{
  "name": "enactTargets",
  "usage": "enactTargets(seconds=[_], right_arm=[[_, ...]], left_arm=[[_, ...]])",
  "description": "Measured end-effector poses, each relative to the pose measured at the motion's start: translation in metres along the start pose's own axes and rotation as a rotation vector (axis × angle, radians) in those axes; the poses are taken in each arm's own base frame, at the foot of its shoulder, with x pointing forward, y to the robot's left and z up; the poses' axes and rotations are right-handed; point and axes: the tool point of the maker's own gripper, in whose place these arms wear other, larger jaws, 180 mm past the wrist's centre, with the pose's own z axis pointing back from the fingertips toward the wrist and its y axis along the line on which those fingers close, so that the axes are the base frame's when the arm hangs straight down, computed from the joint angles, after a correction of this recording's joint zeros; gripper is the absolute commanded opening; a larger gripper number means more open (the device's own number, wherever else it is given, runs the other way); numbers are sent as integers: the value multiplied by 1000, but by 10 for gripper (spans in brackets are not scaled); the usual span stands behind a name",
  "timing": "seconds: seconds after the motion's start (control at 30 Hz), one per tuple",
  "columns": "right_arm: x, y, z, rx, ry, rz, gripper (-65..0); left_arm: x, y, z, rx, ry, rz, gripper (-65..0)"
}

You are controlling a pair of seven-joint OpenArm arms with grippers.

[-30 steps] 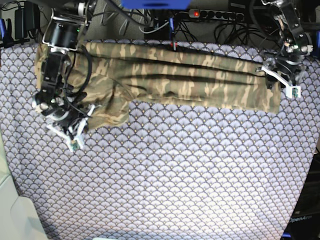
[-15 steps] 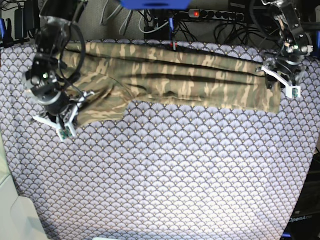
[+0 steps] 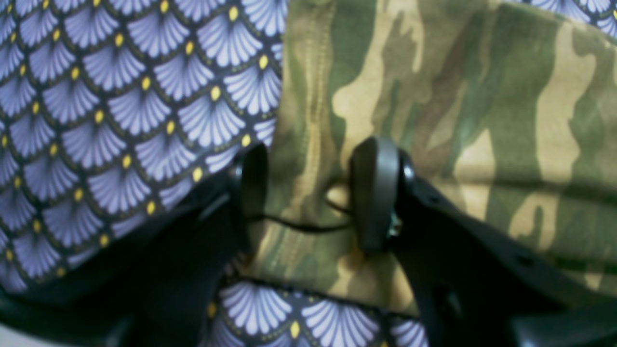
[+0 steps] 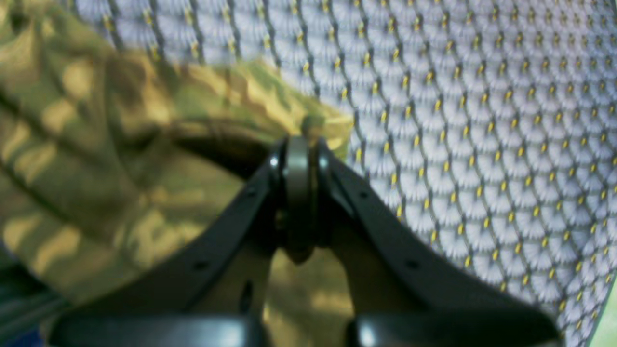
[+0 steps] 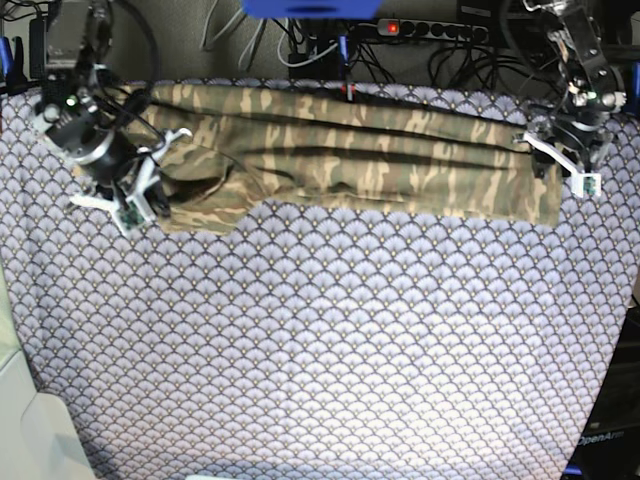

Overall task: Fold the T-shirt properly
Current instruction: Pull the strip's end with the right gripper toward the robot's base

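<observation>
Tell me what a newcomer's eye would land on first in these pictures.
First the T-shirt, a long camouflage band lying across the far side of the purple scalloped tablecloth. Next the two arms at its ends: the right gripper is shut on a bunched edge at the base view's left, and the left gripper stands open over the hem at that view's right.

A purple cloth with a pale scallop pattern and yellow dots covers the whole counter; behind its far edge lie tangled black cables and a black power strip with a red switch
</observation>
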Motion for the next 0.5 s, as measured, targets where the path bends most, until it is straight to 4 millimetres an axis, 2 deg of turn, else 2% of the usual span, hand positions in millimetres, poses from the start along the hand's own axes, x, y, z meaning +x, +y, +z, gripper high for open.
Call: enactTargets(seconds=[0.07,0.23,0.4,0.5], right_arm=[[-6,4,4,35,5,-14,-650],[-2,10,14,110,-45,-40,-650],[-14,32,23,189,-49,-67,-650],[-8,56,26,262,-91,-60,-650]], left_arm=[[0,0,0,4,1,-11,-366],[0,0,0,4,0,-15,-366],[0,0,0,7,1,-19,-366],[0,0,0,7,1,-19,-366]])
